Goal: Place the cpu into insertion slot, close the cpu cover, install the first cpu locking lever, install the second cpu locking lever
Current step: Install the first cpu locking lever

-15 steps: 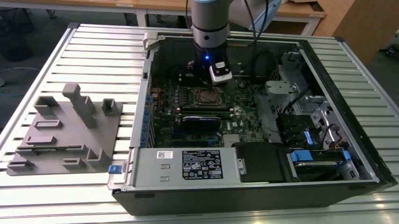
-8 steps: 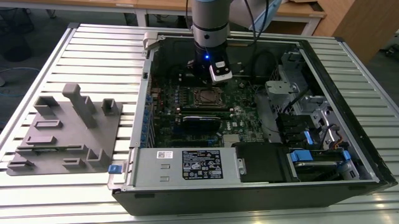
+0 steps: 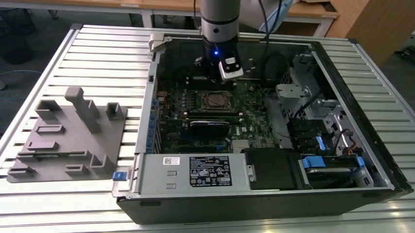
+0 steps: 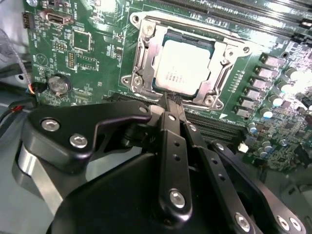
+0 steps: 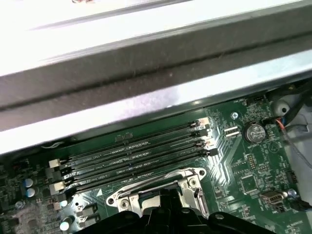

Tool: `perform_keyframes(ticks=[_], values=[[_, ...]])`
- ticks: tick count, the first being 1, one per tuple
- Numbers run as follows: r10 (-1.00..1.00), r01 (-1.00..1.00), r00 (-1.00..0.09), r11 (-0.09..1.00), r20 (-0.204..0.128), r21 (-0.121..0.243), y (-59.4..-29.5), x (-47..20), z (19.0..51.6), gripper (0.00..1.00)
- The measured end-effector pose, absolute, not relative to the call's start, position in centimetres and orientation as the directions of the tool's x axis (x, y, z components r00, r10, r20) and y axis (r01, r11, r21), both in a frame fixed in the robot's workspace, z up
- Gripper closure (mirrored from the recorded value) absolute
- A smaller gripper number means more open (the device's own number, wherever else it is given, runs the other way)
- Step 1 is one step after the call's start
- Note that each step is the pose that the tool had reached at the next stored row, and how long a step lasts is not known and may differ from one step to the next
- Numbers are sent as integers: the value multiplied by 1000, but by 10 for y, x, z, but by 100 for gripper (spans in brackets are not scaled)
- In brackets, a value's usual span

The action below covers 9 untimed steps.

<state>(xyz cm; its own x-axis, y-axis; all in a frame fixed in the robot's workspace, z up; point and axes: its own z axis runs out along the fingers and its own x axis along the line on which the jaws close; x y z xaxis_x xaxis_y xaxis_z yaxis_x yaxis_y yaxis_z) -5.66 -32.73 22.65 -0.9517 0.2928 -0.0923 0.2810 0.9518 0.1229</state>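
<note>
I see my pincer (image 4: 171, 99), fingers pressed together and empty, poised just beside the cpu (image 4: 184, 65) seated in the insertion slot (image 4: 141, 58).

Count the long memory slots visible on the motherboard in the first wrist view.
4. The memory slots lie side by side in parallel rows on the green motherboard, between the computer case's metal wall and the shiny socket frame. The gripper's black body may hide more board.
</note>
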Motion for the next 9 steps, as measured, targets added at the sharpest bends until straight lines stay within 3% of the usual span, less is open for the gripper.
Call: perform_keyframes(ticks=[9], values=[[245,233,-965,965,-92,123,-327,-56,226,89]])
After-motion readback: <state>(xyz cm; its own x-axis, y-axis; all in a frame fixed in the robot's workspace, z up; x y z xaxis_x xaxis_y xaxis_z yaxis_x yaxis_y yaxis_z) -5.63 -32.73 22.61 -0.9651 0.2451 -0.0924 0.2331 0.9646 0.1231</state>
